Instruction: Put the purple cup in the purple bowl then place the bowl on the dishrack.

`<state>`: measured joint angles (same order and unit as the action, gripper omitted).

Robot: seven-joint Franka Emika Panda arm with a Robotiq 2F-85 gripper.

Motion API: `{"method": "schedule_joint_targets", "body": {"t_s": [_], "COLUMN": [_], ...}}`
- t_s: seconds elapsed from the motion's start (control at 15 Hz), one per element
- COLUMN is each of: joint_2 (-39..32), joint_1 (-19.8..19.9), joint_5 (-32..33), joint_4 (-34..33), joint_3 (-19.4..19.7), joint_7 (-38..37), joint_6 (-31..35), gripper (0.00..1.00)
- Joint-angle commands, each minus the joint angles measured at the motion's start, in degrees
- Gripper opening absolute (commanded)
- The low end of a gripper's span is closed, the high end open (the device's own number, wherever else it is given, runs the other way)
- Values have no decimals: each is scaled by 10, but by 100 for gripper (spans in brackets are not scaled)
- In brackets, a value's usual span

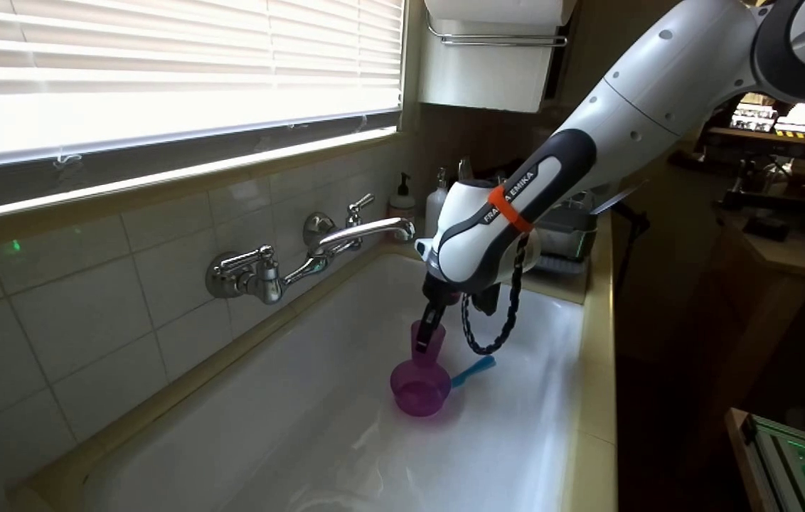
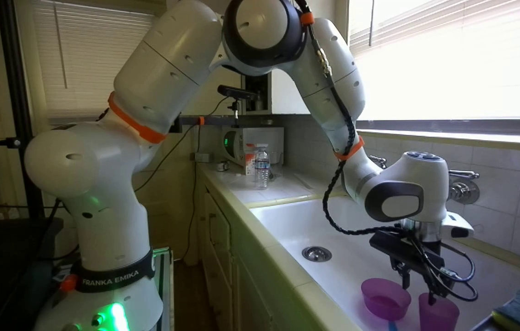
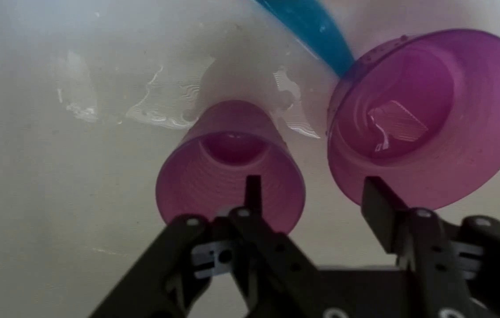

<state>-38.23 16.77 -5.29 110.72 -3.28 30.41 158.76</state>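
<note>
In the sink [image 2: 347,271], inside the front edge of the counter [image 1: 598,355], the cup [image 3: 228,176] stands upright below our end effector [image 3: 312,182], its side toward the bowl [image 3: 431,119] between the fingers [image 3: 253,192]. We hold nothing: they are spread wide, one over or inside the cup, we cannot tell which.

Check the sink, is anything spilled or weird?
Nothing really odd: the purple cup and purple bowl look upright. Shiny patches, probably water, lie in the sink near the cup, but wet sinks are normal.
</note>
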Motion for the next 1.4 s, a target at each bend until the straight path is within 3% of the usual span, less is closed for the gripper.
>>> {"method": "schedule_joint_targets", "body": {"t_s": [0.0,0.27,0.33,0.73,1.33], "joint_2": [-24,-32,-34,-26,68], "joint_1": [11,9,10,17,11], "joint_5": [18,22,22,23,45], "joint_4": [-25,-35,-38,-42,44], "joint_3": [-13,-11,-10,-3,-7], "joint_7": [-7,-11,-12,-17,-8], "joint_6": [2,-1,-2,-2,-20], "gripper": [31,3,0,1,1]}}
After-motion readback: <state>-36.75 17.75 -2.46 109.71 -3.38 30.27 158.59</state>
